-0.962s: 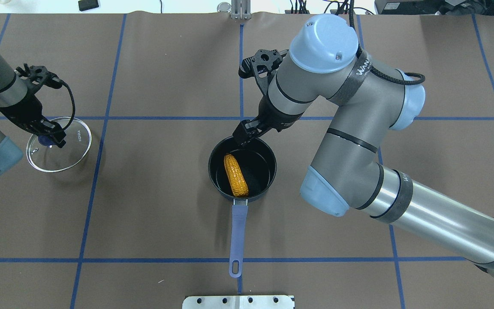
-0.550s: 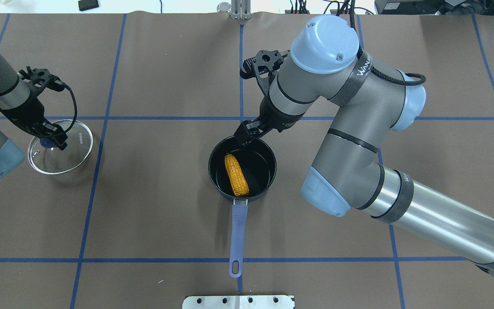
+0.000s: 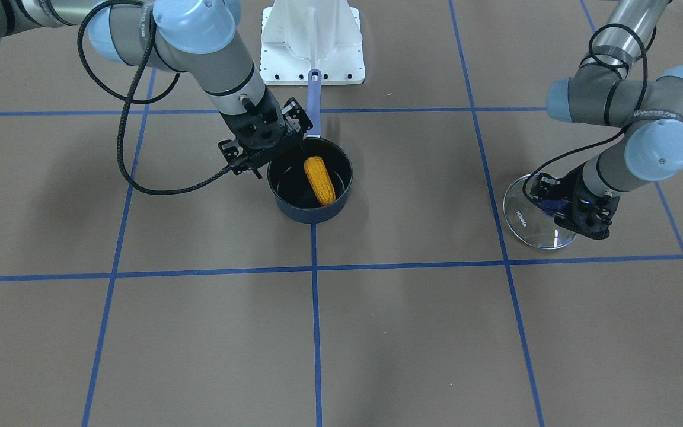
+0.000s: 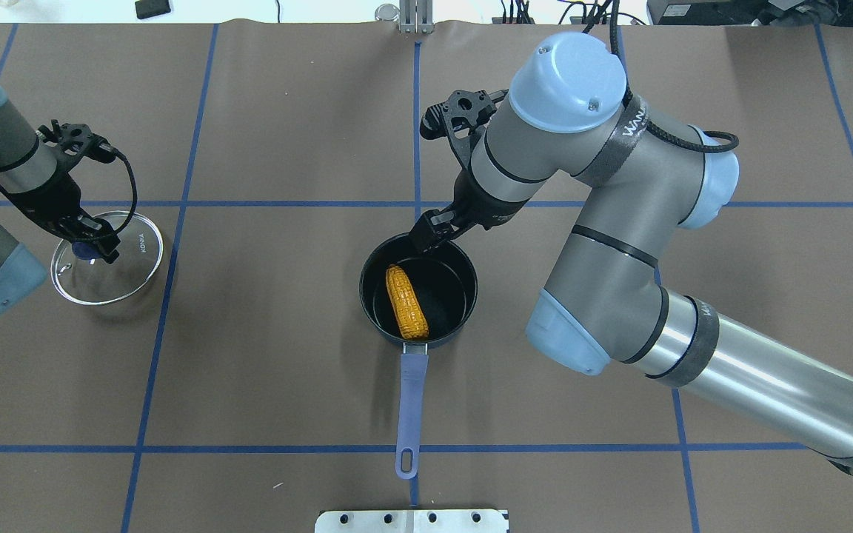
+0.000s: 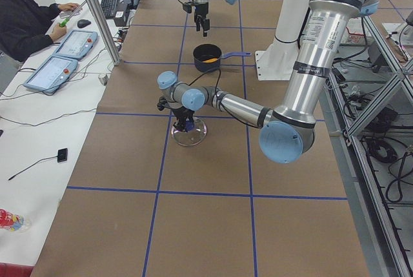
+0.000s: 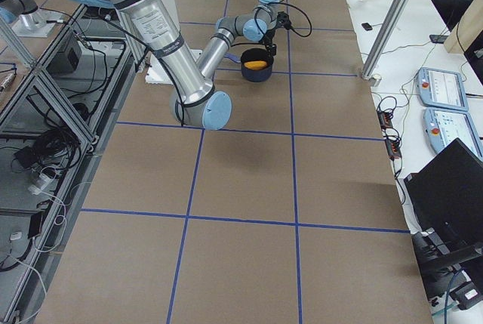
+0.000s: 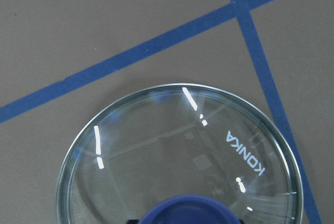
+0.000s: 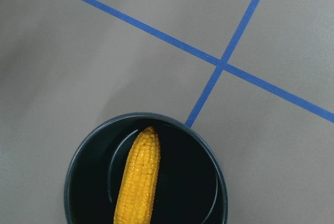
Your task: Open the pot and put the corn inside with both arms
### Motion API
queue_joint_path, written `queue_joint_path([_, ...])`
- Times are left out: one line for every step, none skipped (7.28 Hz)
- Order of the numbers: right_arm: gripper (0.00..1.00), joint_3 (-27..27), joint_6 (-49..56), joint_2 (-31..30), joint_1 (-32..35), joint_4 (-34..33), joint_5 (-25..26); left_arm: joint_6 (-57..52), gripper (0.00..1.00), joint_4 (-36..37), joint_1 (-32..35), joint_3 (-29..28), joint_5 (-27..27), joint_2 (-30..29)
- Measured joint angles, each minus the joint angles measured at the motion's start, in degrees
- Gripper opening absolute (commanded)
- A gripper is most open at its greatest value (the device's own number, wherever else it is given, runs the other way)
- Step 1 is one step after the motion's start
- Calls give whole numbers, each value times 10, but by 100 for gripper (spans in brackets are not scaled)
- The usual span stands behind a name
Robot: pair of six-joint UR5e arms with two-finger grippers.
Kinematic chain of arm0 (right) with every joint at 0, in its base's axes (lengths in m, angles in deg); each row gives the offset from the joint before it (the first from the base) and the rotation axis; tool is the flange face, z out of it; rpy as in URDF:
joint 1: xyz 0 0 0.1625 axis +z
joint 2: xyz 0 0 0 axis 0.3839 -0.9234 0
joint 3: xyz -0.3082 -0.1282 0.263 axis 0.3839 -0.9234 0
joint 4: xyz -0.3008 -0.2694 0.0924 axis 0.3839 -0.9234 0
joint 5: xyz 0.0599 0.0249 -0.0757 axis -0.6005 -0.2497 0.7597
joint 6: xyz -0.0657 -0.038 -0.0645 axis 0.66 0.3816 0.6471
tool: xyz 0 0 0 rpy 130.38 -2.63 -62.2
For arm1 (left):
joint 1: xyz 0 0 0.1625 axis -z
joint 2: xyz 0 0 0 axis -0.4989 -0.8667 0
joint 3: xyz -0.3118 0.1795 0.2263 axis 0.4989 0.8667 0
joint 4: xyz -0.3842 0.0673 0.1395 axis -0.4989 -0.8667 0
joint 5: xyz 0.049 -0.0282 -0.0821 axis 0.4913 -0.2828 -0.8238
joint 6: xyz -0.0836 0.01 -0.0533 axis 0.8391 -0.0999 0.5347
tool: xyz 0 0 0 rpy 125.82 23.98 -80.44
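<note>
The dark navy pot (image 4: pixel 463 307) stands open at mid-table with its purple-blue handle (image 4: pixel 411 400) pointing toward the robot. The yellow corn (image 4: pixel 406 302) lies inside it, and also shows in the front view (image 3: pixel 319 179) and the right wrist view (image 8: pixel 138 177). My right gripper (image 4: pixel 430 235) hovers open and empty just above the pot's far rim. My left gripper (image 4: pixel 93 243) is shut on the purple knob (image 7: pixel 190 212) of the glass lid (image 4: pixel 130 270), far to the pot's left. The lid looks slightly tilted just above the table.
A white mount plate (image 4: pixel 412 520) sits at the table's near edge, just beyond the handle tip. Blue tape lines (image 4: pixel 175 203) grid the brown table. An operator (image 5: pixel 26 19) sits at a side desk beyond the far edge.
My left gripper has barely moved and still holds the lid. My right gripper has barely moved and still hovers at the pot's rim. The corn and pot have not moved.
</note>
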Motion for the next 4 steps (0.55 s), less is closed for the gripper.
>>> queue_joint_path([100, 0, 0, -1, 2, 1, -1, 0, 98, -2, 0, 1, 0, 0])
queue_joint_path([100, 0, 1, -1, 9, 1, -2, 1, 99, -1, 0, 3, -6, -1])
queue_joint_path([100, 0, 1, -3, 21, 0, -3, 1, 99, 0, 1, 8, -15, -3])
queue_joint_path([100, -1, 1, -10, 35, -1, -3, 0, 99, 1, 6, 18, -20, -4])
